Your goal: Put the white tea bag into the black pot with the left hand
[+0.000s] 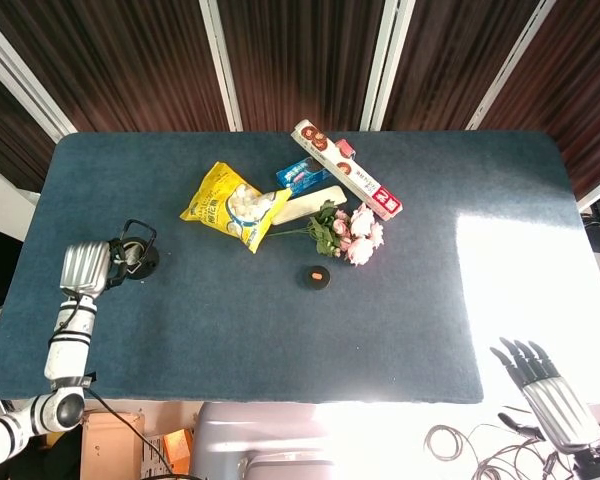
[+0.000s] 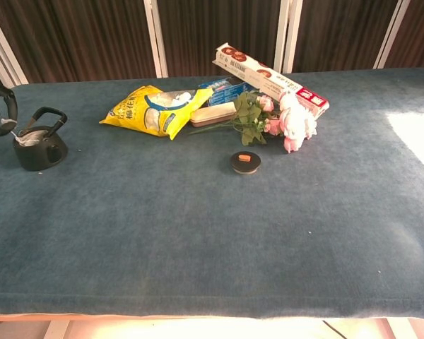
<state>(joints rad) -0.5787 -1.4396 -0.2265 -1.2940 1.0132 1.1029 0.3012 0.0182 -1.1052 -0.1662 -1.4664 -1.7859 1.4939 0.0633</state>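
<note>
The black pot (image 2: 39,148) stands near the table's left edge, handle up and lid off; it also shows in the head view (image 1: 137,259). White material, the white tea bag (image 2: 31,135), lies in the pot's opening. My left hand (image 1: 86,268) sits just left of the pot. In the chest view its dark fingers (image 2: 1,106) curl at the frame's left edge and pinch a small white piece, seemingly the bag's tag end. My right hand (image 1: 546,392) hangs beyond the table's near right corner with fingers spread, holding nothing.
The pot's round black lid (image 2: 245,162) lies mid-table. Behind it are a yellow snack bag (image 2: 150,111), pink flowers (image 2: 288,120), a long biscuit box (image 2: 268,79), a blue packet (image 1: 302,174) and a cream bar (image 2: 213,114).
</note>
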